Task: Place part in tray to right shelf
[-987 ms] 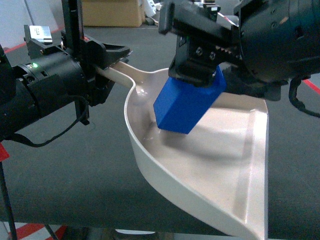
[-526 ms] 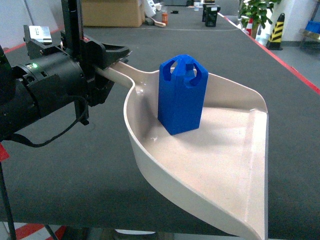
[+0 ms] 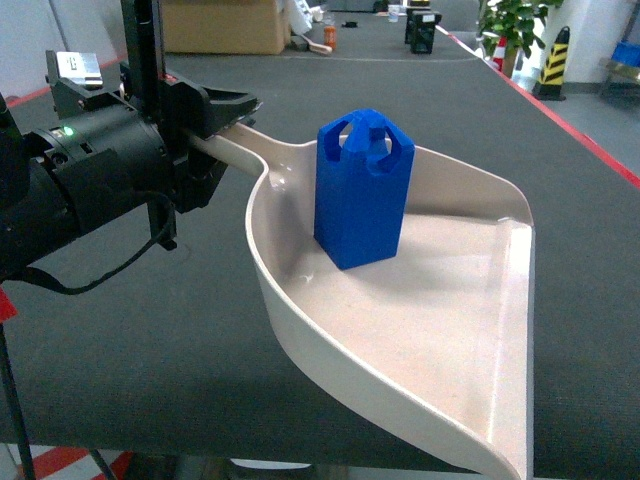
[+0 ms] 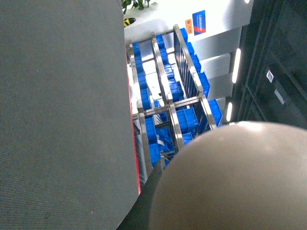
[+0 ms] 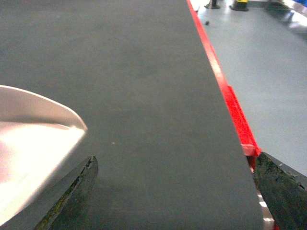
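The blue part (image 3: 360, 195) stands upright inside the cream tray (image 3: 430, 330), near its handle end, with nothing touching it. My left gripper (image 3: 222, 140) is shut on the tray's handle and holds the tray just above the dark table. In the left wrist view the tray's underside (image 4: 240, 182) fills the lower right and hides the jaws. My right gripper (image 5: 175, 165) is open with only carpet between its fingers, beside the tray's corner (image 5: 33, 139); it is out of the head view. I cannot tell whether the far steel rack is the right shelf.
The dark-carpeted table (image 3: 130, 330) has a red-edged right side (image 5: 225, 91) with grey floor beyond. A cardboard box (image 3: 215, 25) and small items stand at the far end. A steel rack with blue crates (image 4: 168, 110) lies past the table edge.
My right gripper let go of the tilted part and drew back out of the head view. The part now stands upright in the tray. The left arm held still.
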You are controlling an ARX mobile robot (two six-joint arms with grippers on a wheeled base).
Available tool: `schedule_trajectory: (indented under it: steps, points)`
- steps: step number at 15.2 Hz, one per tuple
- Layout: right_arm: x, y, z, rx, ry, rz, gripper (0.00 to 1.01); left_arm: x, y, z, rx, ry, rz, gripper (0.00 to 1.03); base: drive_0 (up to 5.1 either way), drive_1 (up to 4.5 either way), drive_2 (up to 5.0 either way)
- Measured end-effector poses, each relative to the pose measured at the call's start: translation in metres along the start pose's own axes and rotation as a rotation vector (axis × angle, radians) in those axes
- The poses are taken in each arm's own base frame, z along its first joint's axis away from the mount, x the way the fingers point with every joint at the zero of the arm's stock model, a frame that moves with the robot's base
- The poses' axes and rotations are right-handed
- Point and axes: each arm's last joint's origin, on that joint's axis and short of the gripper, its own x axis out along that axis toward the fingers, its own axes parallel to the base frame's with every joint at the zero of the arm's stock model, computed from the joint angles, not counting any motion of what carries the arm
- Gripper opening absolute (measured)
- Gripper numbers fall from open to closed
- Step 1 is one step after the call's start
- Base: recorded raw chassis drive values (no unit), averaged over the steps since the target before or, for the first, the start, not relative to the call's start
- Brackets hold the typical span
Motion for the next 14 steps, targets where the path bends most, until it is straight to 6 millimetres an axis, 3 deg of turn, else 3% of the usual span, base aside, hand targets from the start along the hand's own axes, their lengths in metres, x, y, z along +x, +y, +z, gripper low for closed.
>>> schedule_trajectory:
  steps: [1,5,14]
  points:
    - [-0.0064,-0.0077,-0.0136,0.005,-0.006,-0.030,0.98,-0.0001,0.0001,0.0001,0.000,-0.001,0.000,0.12,0.0,0.00,0.0]
    - [-0.0080,-0.0079,-0.0130,-0.003,-0.021,-0.023,0.98,0.0003,-0.0003,-0.0013,0.000,0.007,-0.002,0.12,0.0,0.00,0.0]
    - [-0.0081,-0.0070,-0.0129,-0.009,-0.022,-0.017,0.98,-0.0006,0.0002,-0.0001,0.000,-0.001,0.001,0.12,4.6,-3.97,-0.4]
